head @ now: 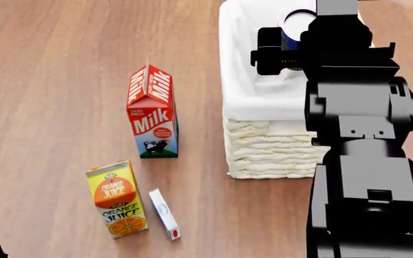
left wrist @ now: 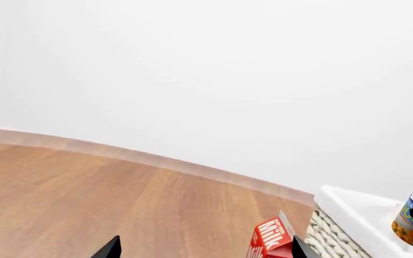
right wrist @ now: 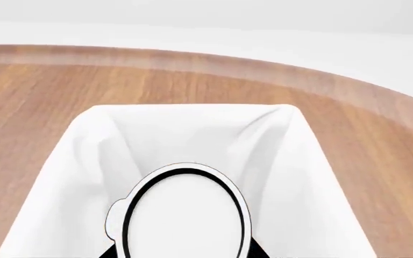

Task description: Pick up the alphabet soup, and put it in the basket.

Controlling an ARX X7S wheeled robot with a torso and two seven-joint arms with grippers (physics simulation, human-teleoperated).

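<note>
Right gripper (head: 292,40) over basket (head: 264,150) interior, jaws clamped on alphabet soup (head: 298,24), can upright above white liner, clear of rim on all sides. Left gripper (left wrist: 203,250) only fingertips visible, spread apart, holding nothing. Milk carton (head: 151,113) stands just beside basket wall, narrow gap between; orange juice carton (head: 116,199) and small white box (head: 165,214) lie apart on wooden floor (head: 49,80)

open basket (head: 264,97), milk carton (head: 151,113) beside
</note>
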